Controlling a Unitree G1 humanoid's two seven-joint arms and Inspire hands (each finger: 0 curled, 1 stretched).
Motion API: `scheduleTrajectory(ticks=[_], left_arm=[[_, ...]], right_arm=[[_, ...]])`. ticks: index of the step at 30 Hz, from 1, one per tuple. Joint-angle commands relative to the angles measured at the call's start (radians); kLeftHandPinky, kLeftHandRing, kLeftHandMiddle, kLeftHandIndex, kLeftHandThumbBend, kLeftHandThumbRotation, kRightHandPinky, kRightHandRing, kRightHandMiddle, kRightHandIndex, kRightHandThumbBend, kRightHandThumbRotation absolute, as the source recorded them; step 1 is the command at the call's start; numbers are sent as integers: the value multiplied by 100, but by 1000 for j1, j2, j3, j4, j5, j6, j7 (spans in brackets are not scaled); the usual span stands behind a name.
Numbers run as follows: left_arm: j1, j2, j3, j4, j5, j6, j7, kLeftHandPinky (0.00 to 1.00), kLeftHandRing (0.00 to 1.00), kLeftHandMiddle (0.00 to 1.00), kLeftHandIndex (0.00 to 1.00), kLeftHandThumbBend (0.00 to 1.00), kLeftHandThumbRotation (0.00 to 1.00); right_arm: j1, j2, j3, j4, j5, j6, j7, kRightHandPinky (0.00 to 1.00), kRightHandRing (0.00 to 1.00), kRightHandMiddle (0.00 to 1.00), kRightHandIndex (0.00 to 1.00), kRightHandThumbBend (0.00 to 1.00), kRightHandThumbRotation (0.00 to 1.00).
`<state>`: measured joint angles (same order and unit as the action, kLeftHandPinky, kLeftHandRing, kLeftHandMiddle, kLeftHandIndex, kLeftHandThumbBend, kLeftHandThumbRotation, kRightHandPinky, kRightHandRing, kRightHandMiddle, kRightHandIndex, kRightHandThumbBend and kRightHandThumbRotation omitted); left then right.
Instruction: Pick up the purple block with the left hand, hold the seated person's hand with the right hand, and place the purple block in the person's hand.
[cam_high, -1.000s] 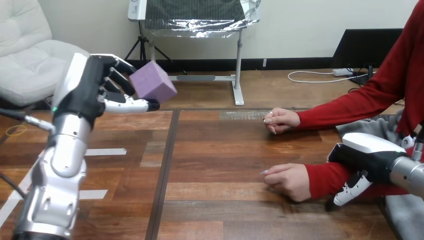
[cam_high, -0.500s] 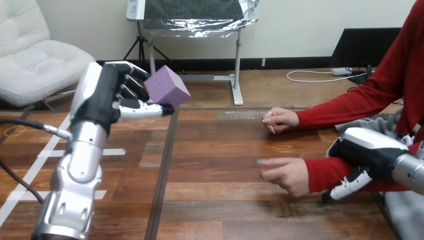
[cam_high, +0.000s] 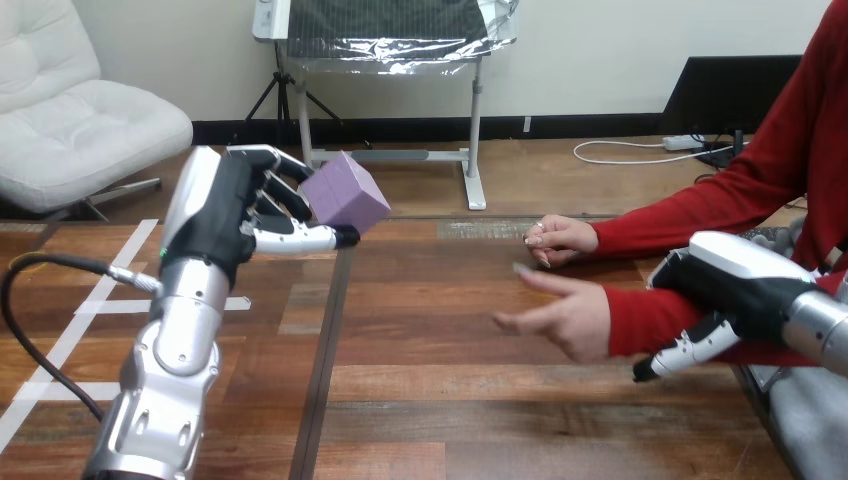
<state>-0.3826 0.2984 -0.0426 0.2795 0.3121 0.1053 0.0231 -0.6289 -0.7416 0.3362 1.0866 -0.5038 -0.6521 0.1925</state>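
Left hand (cam_high: 232, 205): fingers and thumb clamped on the purple block (cam_high: 345, 192), up over the table's (cam_high: 430, 400) left part.
Right hand (cam_high: 740, 290): against the person's red-sleeved forearm (cam_high: 640, 335); gripping or just touching, cannot tell.
Person's nearer hand (cam_high: 562, 318): thumb and forefinger apart, other fingers curled, lifted off the wood.
Gap to cross: that hand sits well right of the block and lower, so it looks a long carry across.
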Motion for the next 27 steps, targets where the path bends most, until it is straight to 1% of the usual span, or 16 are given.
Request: scheduleTrajectory(ticks=[1, 7, 8, 11, 15, 20, 22, 24, 27], left_arm=[[-79, -12, -14, 20, 7, -32, 18, 23, 30, 37, 42, 75, 0], [-88, -23, -22, 34, 7, -26, 18, 23, 30, 37, 42, 75, 0], [-89, -24, -23, 37, 5, -28, 19, 23, 30, 38, 42, 75, 0], [-94, -29, -26, 53, 0, -45, 21, 24, 31, 38, 42, 75, 0], [-100, -36, -28, 73, -2, -59, 21, 26, 34, 40, 43, 75, 0], [-108, -45, -30, 93, 3, -68, 27, 28, 35, 41, 43, 75, 0], [-111, -50, -31, 101, 5, -71, 29, 28, 35, 40, 43, 75, 0], [-112, -52, -31, 105, 6, -73, 30, 28, 35, 40, 43, 75, 0], [-117, -62, -32, 109, 4, -65, 30, 28, 34, 40, 43, 75, 0]], right_arm=[[-54, -13, -53, -84, 43, -31, -13, 23, 22, 27, 28, 85, 31], [-48, -15, -61, -113, 51, -29, -15, 23, 22, 27, 28, 85, 35], [-46, -15, -62, -116, 53, -31, -17, 23, 22, 27, 28, 85, 35], [-41, -14, -67, -135, 54, -13, -16, 23, 22, 27, 28, 86, 34], [-37, -12, -74, -150, 60, -10, -8, 22, 22, 27, 28, 87, 32], [-31, -12, -76, -169, 64, 0, -4, 21, 21, 26, 27, 87, 33], [-28, -11, -78, -171, 70, -18, -9, 20, 21, 26, 27, 87, 32], [-27, -11, -79, -173, 73, -24, -11, 19, 20, 26, 27, 87, 31], [-25, -6, -83, -174, 87, -37, -4, 18, 19, 25, 26, 87, 30]])
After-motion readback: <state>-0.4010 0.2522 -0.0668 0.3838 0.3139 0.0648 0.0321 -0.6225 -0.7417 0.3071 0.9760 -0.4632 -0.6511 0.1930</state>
